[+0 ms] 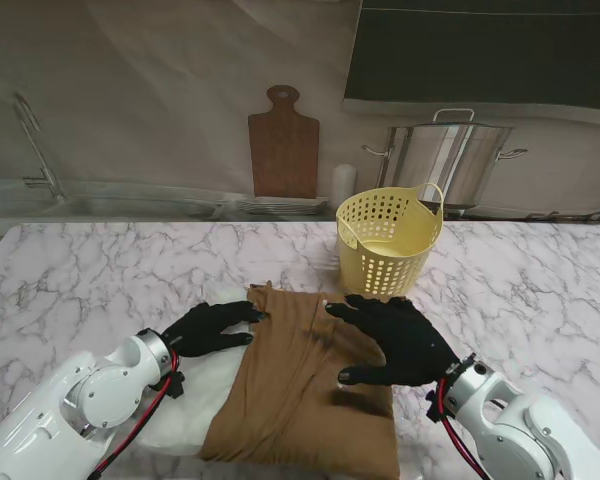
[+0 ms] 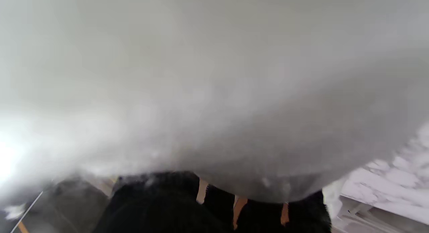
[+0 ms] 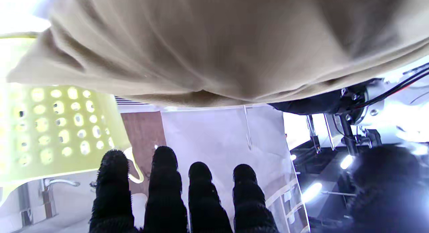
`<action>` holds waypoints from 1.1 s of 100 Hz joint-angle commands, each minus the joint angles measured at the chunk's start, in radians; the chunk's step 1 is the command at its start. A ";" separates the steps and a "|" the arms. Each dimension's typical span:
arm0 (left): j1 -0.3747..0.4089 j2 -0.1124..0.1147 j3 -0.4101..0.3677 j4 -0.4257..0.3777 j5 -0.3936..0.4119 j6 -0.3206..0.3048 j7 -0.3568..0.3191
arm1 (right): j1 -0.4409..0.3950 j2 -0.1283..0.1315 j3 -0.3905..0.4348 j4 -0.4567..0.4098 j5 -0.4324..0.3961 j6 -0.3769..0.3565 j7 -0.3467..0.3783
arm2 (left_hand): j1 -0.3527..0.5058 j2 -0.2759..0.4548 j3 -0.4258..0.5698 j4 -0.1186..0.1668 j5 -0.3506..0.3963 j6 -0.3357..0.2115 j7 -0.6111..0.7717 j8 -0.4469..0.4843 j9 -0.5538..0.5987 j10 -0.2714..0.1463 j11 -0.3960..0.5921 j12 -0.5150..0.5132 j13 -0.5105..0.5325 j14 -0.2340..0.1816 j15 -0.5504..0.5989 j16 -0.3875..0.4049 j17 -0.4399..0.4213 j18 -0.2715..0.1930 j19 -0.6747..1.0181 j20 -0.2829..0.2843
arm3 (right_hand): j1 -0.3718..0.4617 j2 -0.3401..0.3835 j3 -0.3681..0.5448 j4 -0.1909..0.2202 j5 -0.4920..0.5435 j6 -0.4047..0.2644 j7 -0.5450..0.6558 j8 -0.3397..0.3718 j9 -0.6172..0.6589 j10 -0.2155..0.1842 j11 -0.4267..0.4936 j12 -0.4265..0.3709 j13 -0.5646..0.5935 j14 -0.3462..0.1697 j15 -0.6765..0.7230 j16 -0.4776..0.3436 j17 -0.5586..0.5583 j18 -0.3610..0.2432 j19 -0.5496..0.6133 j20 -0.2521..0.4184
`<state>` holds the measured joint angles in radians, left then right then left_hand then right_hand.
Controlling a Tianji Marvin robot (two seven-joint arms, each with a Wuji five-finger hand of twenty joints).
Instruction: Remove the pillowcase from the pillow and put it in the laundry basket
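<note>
Left hand (image 1: 208, 328) open, on white pillow (image 1: 195, 400); right hand (image 1: 400, 338) spread flat over brown pillowcase (image 1: 300, 395), tabletop near edge; yellow laundry basket (image 1: 388, 240) behind.

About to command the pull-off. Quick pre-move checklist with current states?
1. Left hand on the white pillow at the pillowcase opening: ok.
2. Left hand grip closed: not ok, hand open.
3. Right hand gripping the pillowcase: not ok, fingers spread above it.
4. Pillow partly exposed on my left: ok.
5. Laundry basket upright, just beyond the pillowcase: ok.
6. Basket contents: cannot tell.
</note>
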<state>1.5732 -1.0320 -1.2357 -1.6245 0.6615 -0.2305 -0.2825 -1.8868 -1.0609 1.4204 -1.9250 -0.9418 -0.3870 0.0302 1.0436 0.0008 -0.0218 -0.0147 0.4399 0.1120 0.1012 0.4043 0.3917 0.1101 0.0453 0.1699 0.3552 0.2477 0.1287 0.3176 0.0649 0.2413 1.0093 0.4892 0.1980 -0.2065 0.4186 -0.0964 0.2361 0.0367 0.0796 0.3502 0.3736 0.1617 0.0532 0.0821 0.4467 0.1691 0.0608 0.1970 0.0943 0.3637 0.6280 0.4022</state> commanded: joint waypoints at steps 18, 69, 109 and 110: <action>0.001 -0.001 0.010 0.006 0.003 0.026 -0.009 | -0.244 0.004 0.051 -0.141 -0.197 0.070 -0.074 | -0.001 0.030 -0.013 -0.009 -0.004 -0.018 0.005 -0.016 -0.009 -0.011 0.001 -0.008 -0.016 -0.016 0.017 -0.004 -0.003 -0.019 -0.469 0.007 | -0.058 -0.081 0.068 0.007 -0.074 -0.045 -0.051 0.002 -0.086 -0.038 -0.047 -0.025 -0.038 0.047 -0.018 -0.025 0.000 0.051 -0.017 -0.010; -0.001 -0.006 0.022 0.008 0.010 0.047 0.016 | -0.180 0.022 -0.141 -0.058 -0.365 0.314 -0.112 | -0.002 0.031 -0.013 -0.009 -0.012 -0.015 0.004 -0.024 -0.018 -0.006 -0.002 -0.009 -0.022 -0.012 0.022 -0.003 -0.009 -0.036 -0.472 0.013 | 0.306 -0.374 0.117 0.042 -0.096 -0.099 -0.091 0.067 -0.109 -0.039 0.026 0.011 0.256 0.051 0.152 0.124 0.300 0.150 0.346 0.130; -0.038 -0.001 0.065 0.042 -0.042 0.042 -0.028 | -0.014 -0.010 -0.213 0.104 0.036 0.259 -0.110 | 0.002 0.035 -0.012 -0.009 -0.016 -0.020 0.003 -0.027 -0.029 -0.014 -0.003 -0.010 -0.020 -0.020 0.021 -0.005 -0.006 -0.043 -0.479 0.010 | 0.759 -0.183 0.585 -0.082 0.182 -0.375 0.469 0.103 0.525 -0.113 0.434 0.212 0.870 -0.202 0.738 0.433 0.814 -0.162 0.845 0.155; -0.038 -0.001 0.065 0.044 -0.043 0.040 -0.028 | -0.013 -0.011 -0.211 0.105 0.049 0.254 -0.109 | 0.003 0.035 -0.011 -0.009 -0.015 -0.020 0.003 -0.027 -0.029 -0.014 -0.003 -0.010 -0.020 -0.021 0.021 -0.005 -0.006 -0.043 -0.479 0.010 | 0.764 -0.187 0.586 -0.089 0.192 -0.374 0.481 0.099 0.540 -0.112 0.440 0.219 0.871 -0.205 0.756 0.439 0.820 -0.166 0.852 0.157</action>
<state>1.5315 -1.0311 -1.1844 -1.5972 0.6252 -0.1784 -0.2806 -1.9021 -1.0595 1.2007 -1.8398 -0.8602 -0.1110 -0.0846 1.0398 0.0068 -0.0211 -0.0152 0.4393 0.1157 0.1000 0.3776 0.3910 0.1089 0.0383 0.1697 0.3340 0.2476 0.1310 0.3176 0.0537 0.2202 1.0090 0.4906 0.7446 -0.5577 0.6697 -0.2531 0.3842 -0.2608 0.4898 0.4643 0.7837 0.0655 0.3735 0.2424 1.1243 0.1713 0.5602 0.5396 0.8566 0.2908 1.4039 0.5434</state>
